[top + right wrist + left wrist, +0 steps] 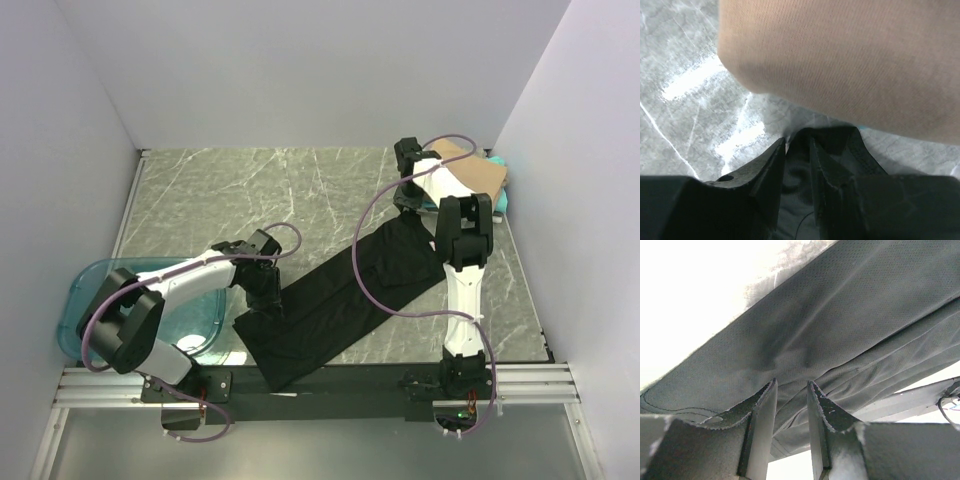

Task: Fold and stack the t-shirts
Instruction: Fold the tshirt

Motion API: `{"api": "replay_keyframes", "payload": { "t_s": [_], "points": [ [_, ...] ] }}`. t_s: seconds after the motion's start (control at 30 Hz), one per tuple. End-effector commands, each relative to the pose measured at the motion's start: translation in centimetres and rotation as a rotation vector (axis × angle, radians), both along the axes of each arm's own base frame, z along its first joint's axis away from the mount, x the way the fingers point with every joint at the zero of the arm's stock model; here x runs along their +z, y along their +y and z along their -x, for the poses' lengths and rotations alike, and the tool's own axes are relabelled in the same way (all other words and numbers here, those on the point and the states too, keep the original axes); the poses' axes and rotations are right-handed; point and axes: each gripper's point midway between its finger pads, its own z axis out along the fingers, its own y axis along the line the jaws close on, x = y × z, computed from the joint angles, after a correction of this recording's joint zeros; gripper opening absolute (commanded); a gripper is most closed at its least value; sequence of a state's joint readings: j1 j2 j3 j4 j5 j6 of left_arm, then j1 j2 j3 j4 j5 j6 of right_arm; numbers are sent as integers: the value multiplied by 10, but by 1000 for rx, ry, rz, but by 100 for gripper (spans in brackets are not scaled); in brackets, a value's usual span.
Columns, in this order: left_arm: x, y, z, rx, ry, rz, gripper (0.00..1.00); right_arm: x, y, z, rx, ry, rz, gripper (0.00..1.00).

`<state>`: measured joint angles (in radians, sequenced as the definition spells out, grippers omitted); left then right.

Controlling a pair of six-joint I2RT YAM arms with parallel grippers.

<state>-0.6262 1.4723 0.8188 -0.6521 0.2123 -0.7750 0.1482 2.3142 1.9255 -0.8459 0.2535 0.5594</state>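
Observation:
A black t-shirt [340,300] lies stretched in a long diagonal band from the near left to the far right of the marble table. My left gripper [265,297] is at its near left edge and is part open over the cloth; in the left wrist view the black t-shirt [840,315] bunches at the left gripper [791,383]. My right gripper [412,205] is closing on the far right end; in the right wrist view the right gripper [797,140] is still closing on the black t-shirt [860,152]. A folded brown t-shirt [472,175] lies just beyond it and fills the top of the right wrist view [850,55].
A teal cloth [505,195] peeks from under the brown t-shirt at the far right wall. A clear blue bin [90,290] stands at the left edge beside the left arm. A metal rail [320,385] runs along the near edge. White walls enclose three sides.

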Motion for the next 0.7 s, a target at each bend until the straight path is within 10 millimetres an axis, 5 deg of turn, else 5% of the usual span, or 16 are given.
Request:
{"api": "replay_keyframes", "payload": {
  "t_s": [0.0, 0.23, 0.67],
  "points": [
    [7, -5, -8, -17, -29, 8, 37, 7, 2, -7, -1, -15, 11, 33],
    [6, -7, -10, -15, -27, 5, 36, 9, 16, -8, 28, -21, -23, 2],
    [4, -4, -7, -11, -15, -8, 36, 34, 76, -40, 96, -114, -96, 0]
  ]
}}
